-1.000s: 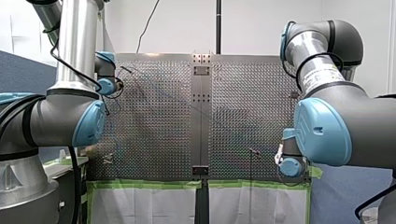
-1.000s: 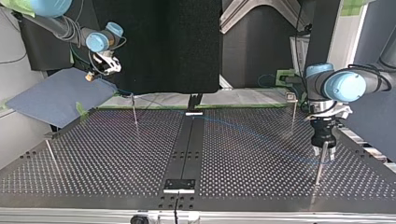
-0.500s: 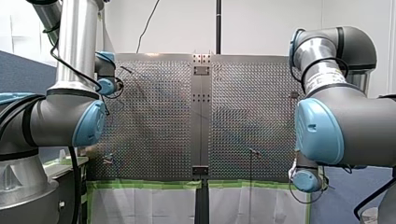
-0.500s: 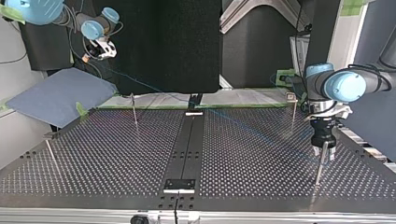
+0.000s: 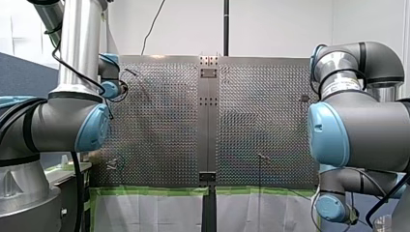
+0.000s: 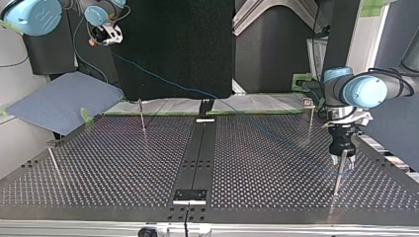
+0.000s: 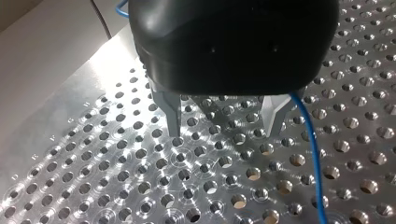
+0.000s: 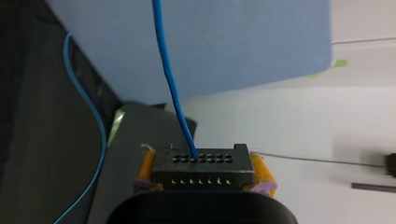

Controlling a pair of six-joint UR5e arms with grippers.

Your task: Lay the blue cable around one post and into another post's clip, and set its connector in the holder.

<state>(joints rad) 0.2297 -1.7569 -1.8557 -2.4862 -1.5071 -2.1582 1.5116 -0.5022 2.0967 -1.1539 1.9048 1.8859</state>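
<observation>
In the right wrist view, my right gripper [image 8: 204,179] is shut on the black connector [image 8: 203,169], which sits between its yellow pads [image 8: 147,166]. The blue cable [image 8: 167,70] leaves the connector's face. In the top view, my right gripper [image 6: 106,34] hangs high beyond the table's far edge, at the left. From there the cable [image 6: 197,92] slopes down across the table to a thin post [image 6: 338,175]. My left gripper [image 6: 344,161] stands open at that post. In the left wrist view its metal fingers [image 7: 173,114] are apart just above the plate, with the cable [image 7: 314,154] beside one finger.
Thin posts stand on the perforated table: one at the far left [image 6: 142,118], one at the near left [image 6: 53,163], one at the far right with a clip head [image 6: 308,102]. Black brackets [image 6: 189,195] sit on the centre rail. A blue-grey pad [image 6: 59,98] lies beyond the left corner.
My right arm has lifted the connector up and back, away from the table, pulling the cable off the plate. My left gripper has stayed at its post.
</observation>
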